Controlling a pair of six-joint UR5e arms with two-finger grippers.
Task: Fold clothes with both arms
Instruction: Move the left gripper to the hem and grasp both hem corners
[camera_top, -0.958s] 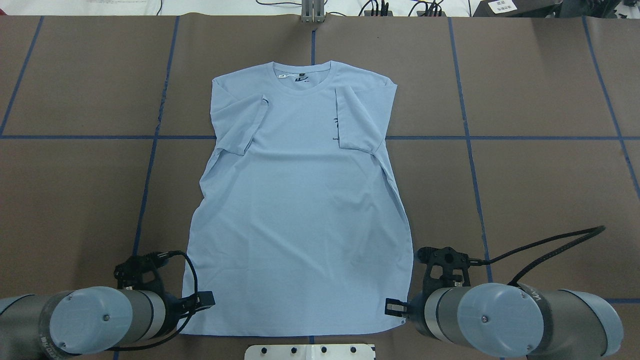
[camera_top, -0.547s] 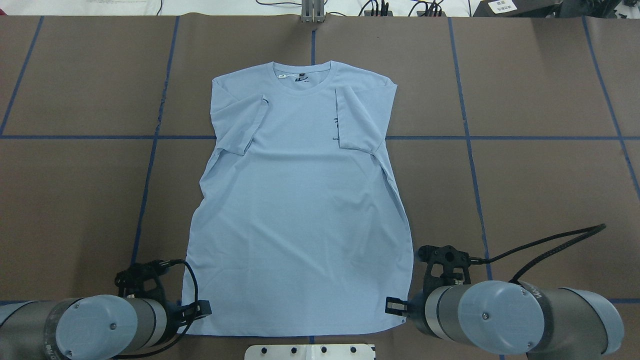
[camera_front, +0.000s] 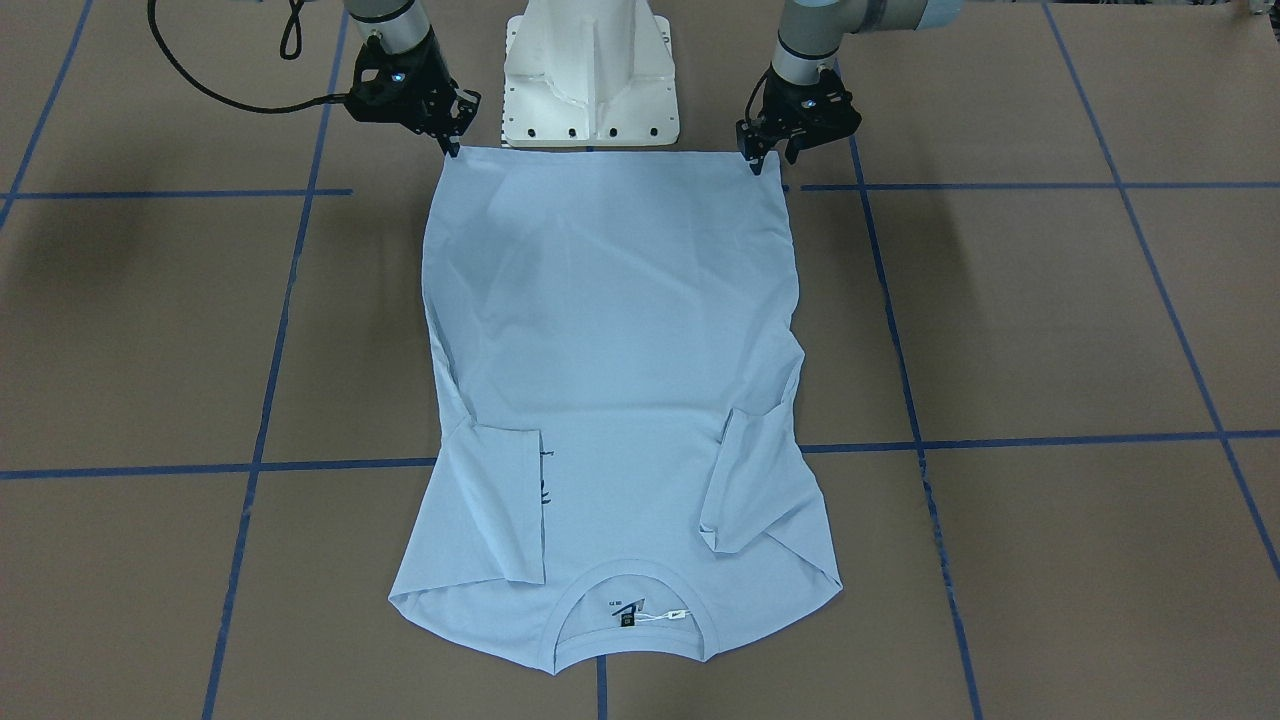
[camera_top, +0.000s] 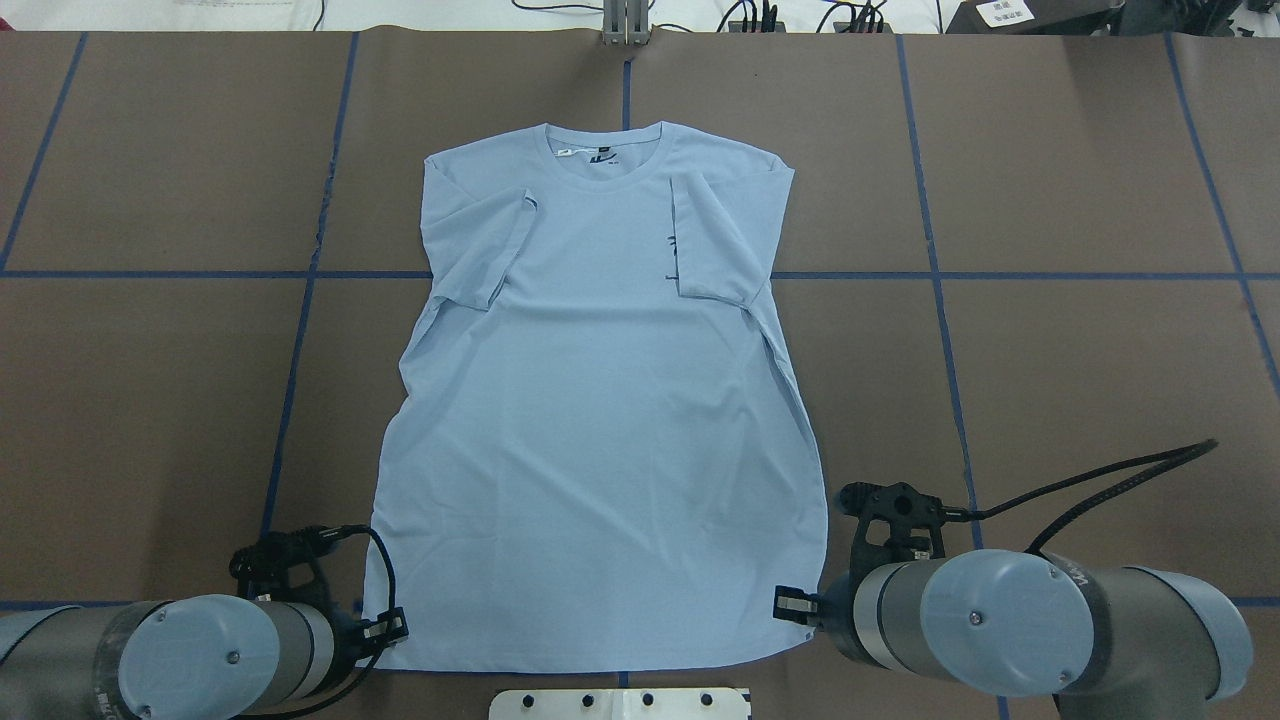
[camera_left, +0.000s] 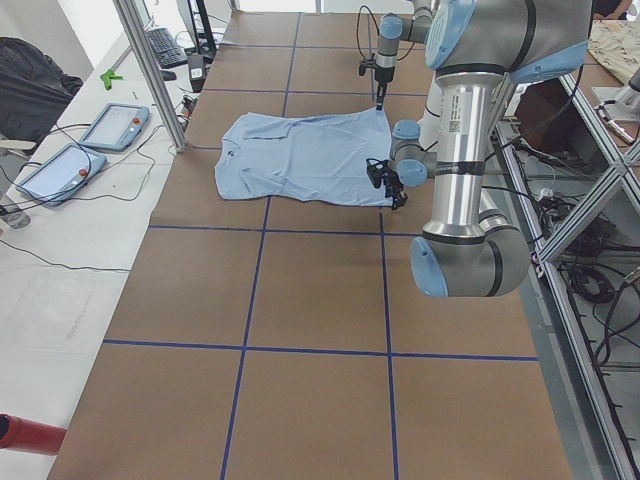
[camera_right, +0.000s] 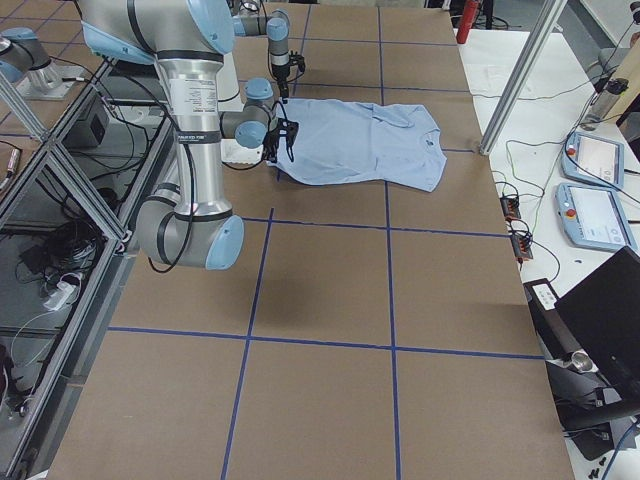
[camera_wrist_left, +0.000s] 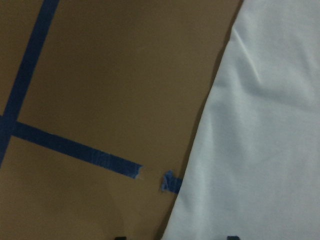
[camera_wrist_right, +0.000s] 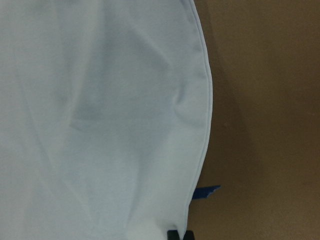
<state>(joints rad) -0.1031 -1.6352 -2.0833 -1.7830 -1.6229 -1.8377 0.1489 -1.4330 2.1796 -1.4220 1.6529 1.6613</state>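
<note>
Just beyond the white base (camera_top: 620, 703), we see the pale blue T-shirt (camera_top: 600, 420) lying flat and face up on the brown table (camera_top: 1100, 350). Its hem is the edge nearest the base and its collar (camera_top: 604, 150) the edge farthest from it. Both short sleeves are folded inward over the chest, and the one on the robot's right partly covers a dark print.

To the base's left, the left gripper (camera_top: 395, 630) sits low at the hem's left corner. In its wrist view we make out the two fingertips (camera_wrist_left: 232, 238) spread wide apart, one over bare table and one over cloth, so the fingers stand open with the shirt's side edge between them.

To the base's right, the right gripper (camera_top: 785, 605) meets the hem's right corner. In its wrist view the dark fingertips (camera_wrist_right: 173, 235) sit close together right at the cloth's edge, so we read them as pinched on the T-shirt.
</note>
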